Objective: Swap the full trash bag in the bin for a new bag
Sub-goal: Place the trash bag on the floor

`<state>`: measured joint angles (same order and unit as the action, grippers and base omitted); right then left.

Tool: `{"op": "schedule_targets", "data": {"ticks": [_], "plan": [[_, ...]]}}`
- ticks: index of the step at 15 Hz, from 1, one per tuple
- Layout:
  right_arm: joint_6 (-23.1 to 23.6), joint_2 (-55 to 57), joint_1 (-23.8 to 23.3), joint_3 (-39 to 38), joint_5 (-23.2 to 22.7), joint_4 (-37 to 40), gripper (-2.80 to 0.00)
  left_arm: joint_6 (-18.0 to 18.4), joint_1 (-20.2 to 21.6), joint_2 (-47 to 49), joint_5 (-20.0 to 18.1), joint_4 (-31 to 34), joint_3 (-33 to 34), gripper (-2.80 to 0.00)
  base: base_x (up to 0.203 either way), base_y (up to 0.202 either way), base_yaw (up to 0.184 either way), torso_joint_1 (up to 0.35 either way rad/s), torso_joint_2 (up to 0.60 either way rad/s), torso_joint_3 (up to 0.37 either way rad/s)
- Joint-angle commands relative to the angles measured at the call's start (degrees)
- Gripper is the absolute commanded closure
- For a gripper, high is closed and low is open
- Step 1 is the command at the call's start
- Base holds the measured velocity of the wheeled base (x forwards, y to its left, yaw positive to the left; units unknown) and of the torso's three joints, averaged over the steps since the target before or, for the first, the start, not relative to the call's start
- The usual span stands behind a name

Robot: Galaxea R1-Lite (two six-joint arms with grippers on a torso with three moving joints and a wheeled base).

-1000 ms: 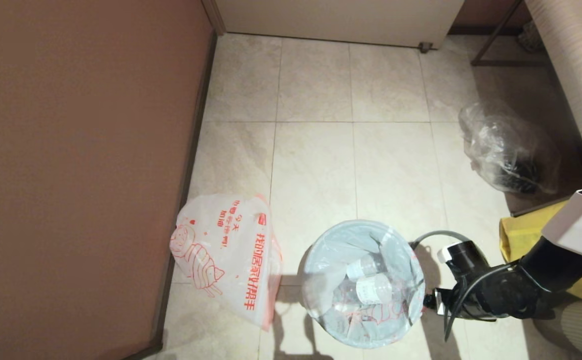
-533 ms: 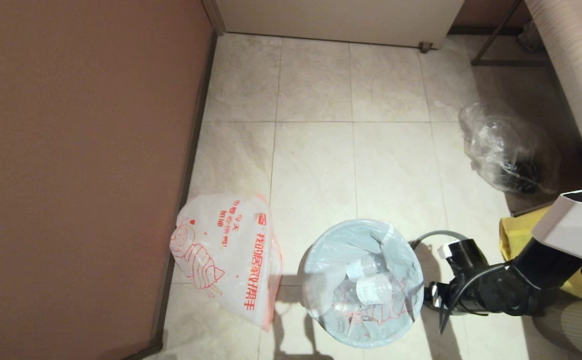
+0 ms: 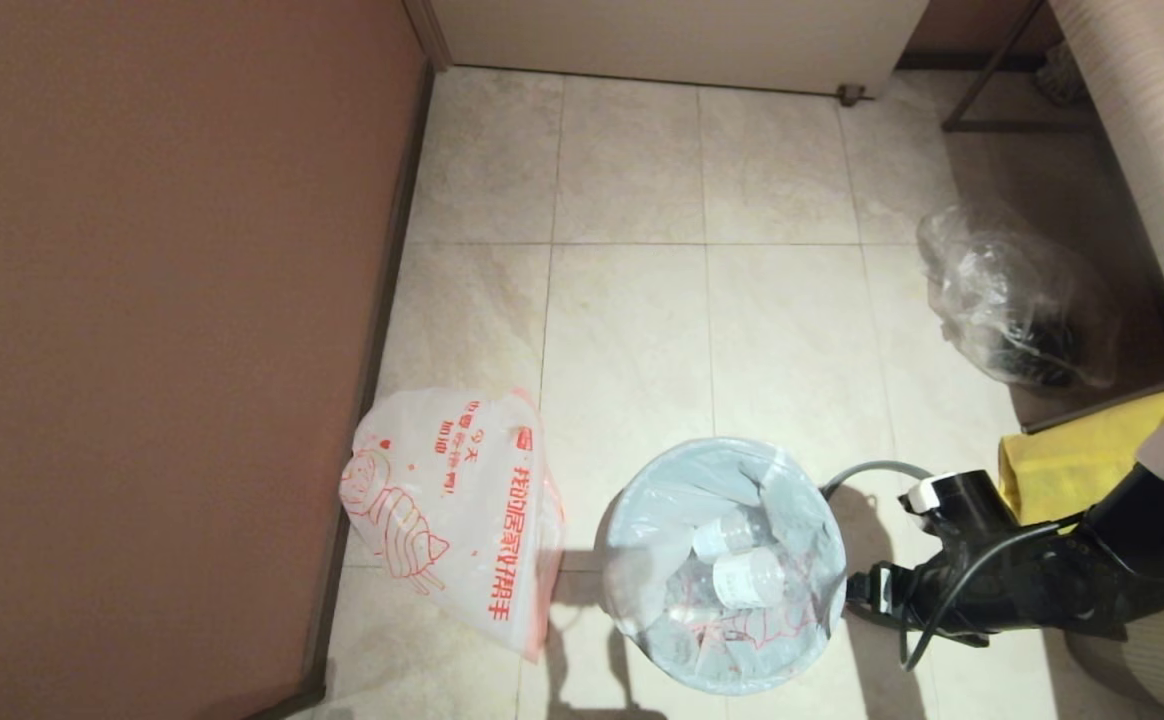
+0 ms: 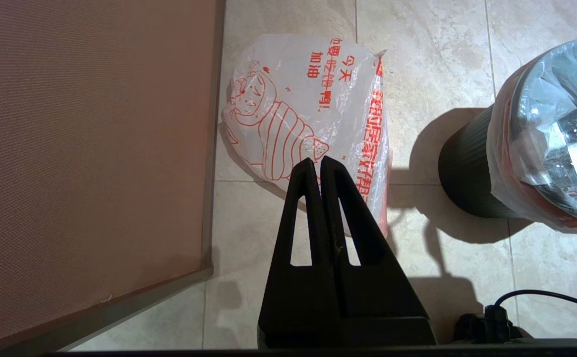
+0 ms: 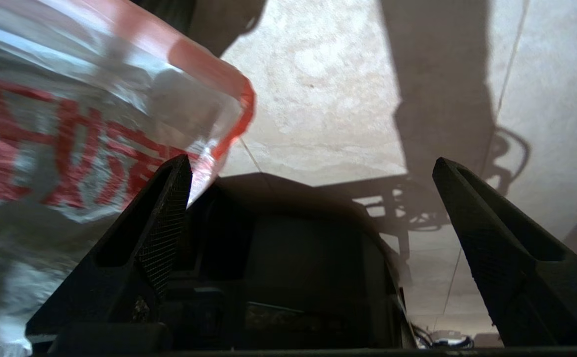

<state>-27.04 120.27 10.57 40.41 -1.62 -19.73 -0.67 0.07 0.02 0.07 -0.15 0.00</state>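
Observation:
The bin, black and round, stands on the tiled floor. It is lined by the full trash bag, whose edge hangs over the rim; clear bottles lie inside. The new bag lies flat on the floor left of the bin, by the wall. My right gripper is low at the bin's right side and open, with nothing between its fingers. One finger is right beside the red-edged overhang of the full trash bag. My left gripper hovers shut and empty above the new bag.
A brown wall runs along the left. A clear bag with dark contents sits at the back right beside striped furniture. A big yellow bag lies behind my right arm, and a grey cable loops near the bin.
My right arm has shifted slightly to the right, its white upper link almost out of view. Its gripper stays at the bin's right side. The bags have not moved.

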Motion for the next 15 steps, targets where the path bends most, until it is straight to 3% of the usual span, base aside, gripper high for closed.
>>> {"op": "schedule_targets", "data": {"ticks": [1, 6, 12, 15], "plan": [[-0.2, -1.23, -1.18, -0.67, 0.04, 0.44, -2.8, -0.03, 0.01, 0.05, 0.01, -0.03, 0.0, 0.0, 0.0, 0.0, 0.0, 0.0, 0.0, 0.0], [-0.03, 2.95, -4.33, -0.24, 0.13, 0.05, -2.8, -0.03, 0.01, -0.02, 0.01, -0.03, 0.0, 0.0, 0.0, 0.0, 0.0, 0.0, 0.0, 0.0], [0.85, 3.92, -3.71, 0.64, 0.38, 0.14, -2.8, -0.03, 0.01, 0.01, 0.01, -0.03, 0.0, 0.0, 0.0, 0.0, 0.0, 0.0, 0.0, 0.0], [1.57, 4.79, -1.81, 0.98, 3.65, -0.2, -2.8, -0.03, 0.01, -0.02, 0.01, -0.03, 0.0, 0.0, 0.0, 0.0, 0.0, 0.0, 0.0, 0.0]]}}
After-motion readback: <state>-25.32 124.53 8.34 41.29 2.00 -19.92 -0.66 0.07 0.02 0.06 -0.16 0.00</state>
